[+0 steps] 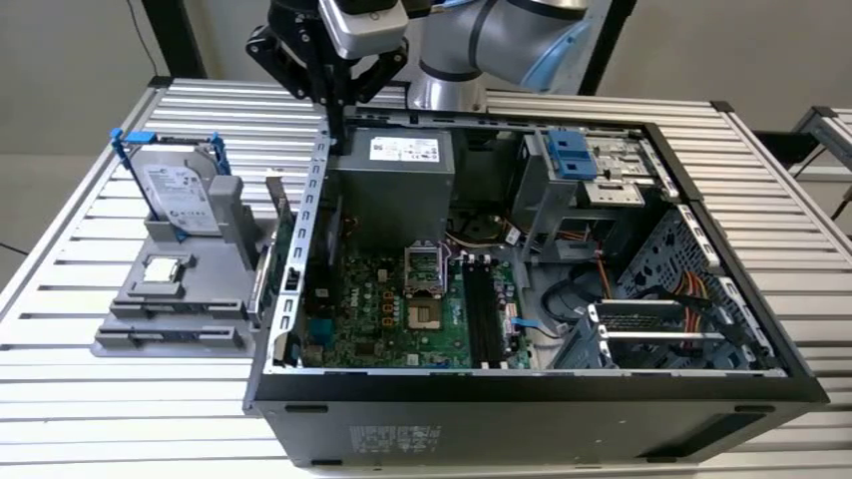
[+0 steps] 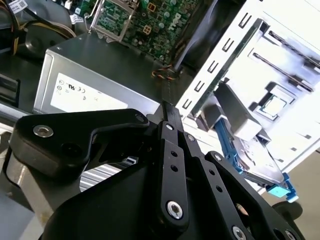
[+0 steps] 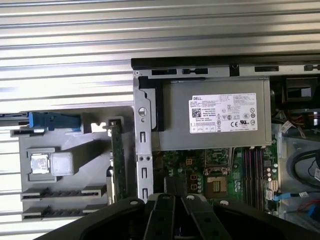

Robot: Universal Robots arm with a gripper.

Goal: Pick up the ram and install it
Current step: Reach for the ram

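My gripper (image 1: 338, 128) hangs over the back left corner of the open computer case (image 1: 533, 384), just above the grey power supply (image 1: 389, 180). Its two black fingers (image 2: 170, 145) lie pressed together, shut, with nothing seen between them. The tips (image 3: 172, 186) sit over the power supply's edge beside the case wall. Long dark grooves lie at the front of the grey fixture (image 1: 160, 299), well to the exterior view's left of the gripper. The long black slots (image 1: 480, 309) on the green motherboard (image 1: 379, 304) stand unfilled.
On the fixture stand a hard drive in a blue frame (image 1: 180, 195) and a square chip (image 1: 163, 267). A green card (image 3: 117, 165) stands upright between fixture and case wall. Drive bays with blue latches (image 1: 570, 155) and cables (image 1: 665, 289) fill the case's right side. All rests on a slatted metal table (image 1: 120, 399).
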